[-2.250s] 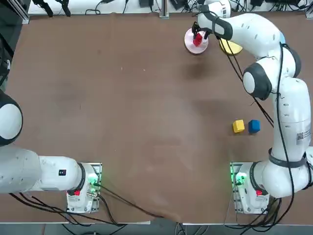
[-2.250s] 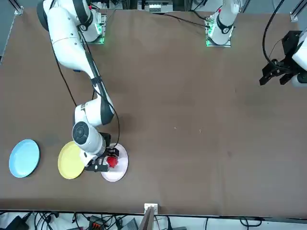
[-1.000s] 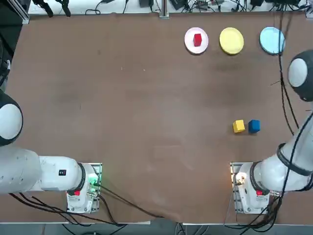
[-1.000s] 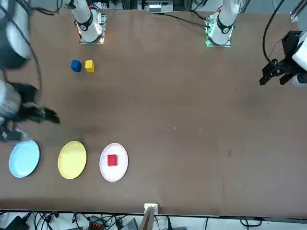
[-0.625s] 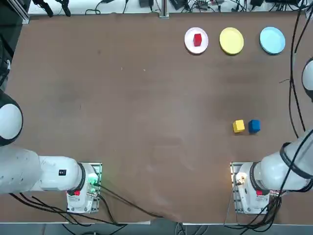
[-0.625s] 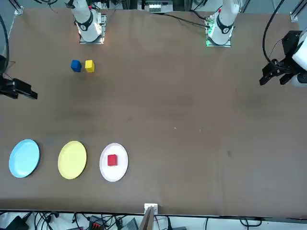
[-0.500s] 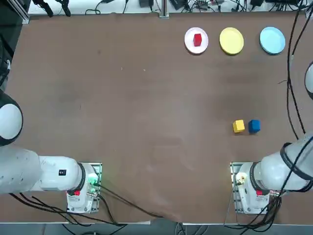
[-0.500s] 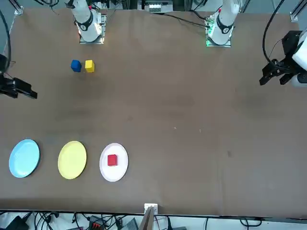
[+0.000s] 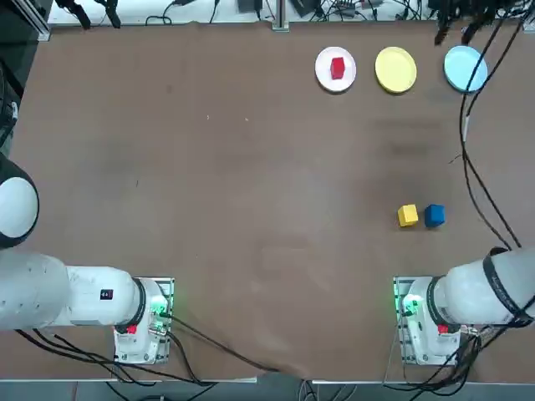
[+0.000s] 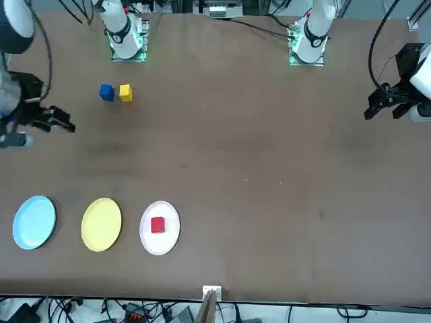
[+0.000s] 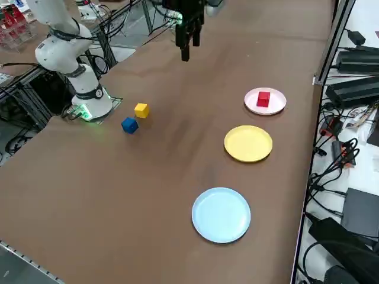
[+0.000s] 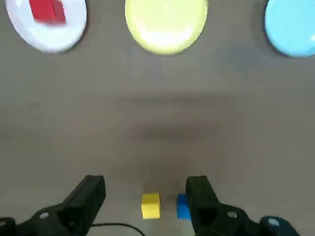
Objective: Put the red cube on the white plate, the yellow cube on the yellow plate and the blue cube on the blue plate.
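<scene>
Evidently between jobs, gripper empty

The right gripper [image 12: 146,183] hangs spread and unladen, probably to reach the yellow cube [image 12: 150,206] and blue cube [image 12: 182,207], both below it. Leftward below it, the red cube [image 10: 157,225] sits delivered on the white plate [image 10: 159,244]. Since the earlier front view, the gripper has swung inward; the cubes haven't moved.

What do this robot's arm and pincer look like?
The right arm is glossy white with rounded segments, dark grey bands and loose black cables running along it. Its matt black pincer has two blocky fingers with small silvery round screws.
</scene>
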